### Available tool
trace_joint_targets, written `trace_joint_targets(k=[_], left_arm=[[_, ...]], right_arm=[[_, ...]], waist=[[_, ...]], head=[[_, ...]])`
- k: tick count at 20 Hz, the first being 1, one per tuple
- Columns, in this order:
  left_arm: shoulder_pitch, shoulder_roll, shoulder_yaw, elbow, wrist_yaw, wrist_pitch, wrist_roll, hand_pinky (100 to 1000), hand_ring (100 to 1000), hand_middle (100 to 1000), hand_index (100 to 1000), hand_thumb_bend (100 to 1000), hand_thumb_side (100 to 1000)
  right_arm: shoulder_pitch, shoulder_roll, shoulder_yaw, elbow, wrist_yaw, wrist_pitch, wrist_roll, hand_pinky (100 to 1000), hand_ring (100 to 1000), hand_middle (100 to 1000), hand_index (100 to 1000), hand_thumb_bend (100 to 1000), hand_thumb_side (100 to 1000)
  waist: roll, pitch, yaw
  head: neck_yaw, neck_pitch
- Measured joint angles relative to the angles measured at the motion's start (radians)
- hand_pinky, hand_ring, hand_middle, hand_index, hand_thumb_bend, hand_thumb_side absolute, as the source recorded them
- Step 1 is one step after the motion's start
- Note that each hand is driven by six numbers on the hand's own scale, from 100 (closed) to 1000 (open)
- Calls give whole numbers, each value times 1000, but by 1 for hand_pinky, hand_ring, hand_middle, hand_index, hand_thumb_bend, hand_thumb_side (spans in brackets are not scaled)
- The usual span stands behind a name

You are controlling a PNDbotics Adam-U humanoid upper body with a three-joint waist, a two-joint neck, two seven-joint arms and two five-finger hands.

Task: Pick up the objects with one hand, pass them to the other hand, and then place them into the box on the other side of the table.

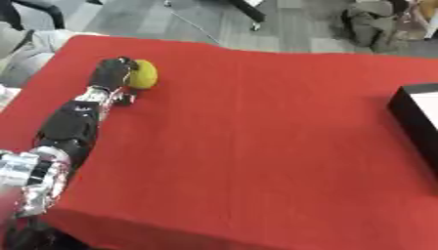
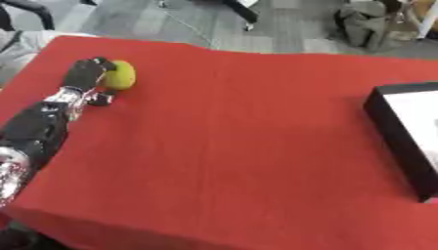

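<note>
Yellow-green round fruit (image 1: 143,74) sits at far left of counter (image 1: 256,146), on red cloth. Left hand (image 1: 111,72) pressed against fruit's left side, fingers (image 1: 125,62) curled over its top, gripping it. Left arm stretched forward from lower left corner, black forearm, silver joints. Black box (image 2: 402,136) with white inside at right edge, well apart from fruit. Grey floor beyond counter's far edge.
</note>
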Motion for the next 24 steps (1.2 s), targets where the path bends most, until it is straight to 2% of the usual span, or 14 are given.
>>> trace_joint_targets(k=[1,2,6,11,15,19,22,23,24], left_arm=[[3,-1,1,-4,14,3,17,560,382,374,549,100,100],[6,-2,3,-8,31,4,36,544,361,342,511,100,100],[7,-10,17,-60,110,-24,79,552,374,335,500,100,116],[7,-10,22,-218,228,-149,-23,560,368,330,501,100,125],[26,-8,-1,-373,416,-289,-192,571,366,330,507,100,149],[66,-8,-68,-525,718,-414,-445,580,367,333,513,100,160],[86,-8,-125,-613,941,-462,-644,582,366,331,513,100,168],[90,-8,-140,-635,1011,-465,-707,587,367,331,515,100,176],[94,-10,-156,-660,1079,-462,-770,587,365,330,514,100,183]], right_arm=[[3,2,0,0,-3,1,-3,917,894,889,933,162,481],[6,5,0,0,-5,2,-5,914,891,888,933,154,484],[7,8,4,-2,-15,2,-15,910,884,882,928,139,482],[7,18,37,-41,-27,-27,-25,900,862,867,910,146,455],[2,34,85,-100,-49,-78,-37,883,822,856,898,166,444],[-31,61,146,-161,-86,-142,-46,879,815,858,898,196,463],[-54,92,186,-181,-108,-189,-53,881,821,864,897,229,480],[-60,104,198,-184,-112,-205,-56,891,836,875,893,228,518],[-70,116,211,-185,-114,-223,-59,897,845,883,891,231,518]], waist=[[-3,0,0],[-4,0,0],[-3,1,2],[3,-1,17],[8,-6,37],[10,-7,50],[13,-8,51],[14,-8,52],[15,-9,52]], head=[[1,0],[1,0],[-3,0],[-38,0],[-78,0],[-124,0],[-160,0],[-170,0],[-181,0]])
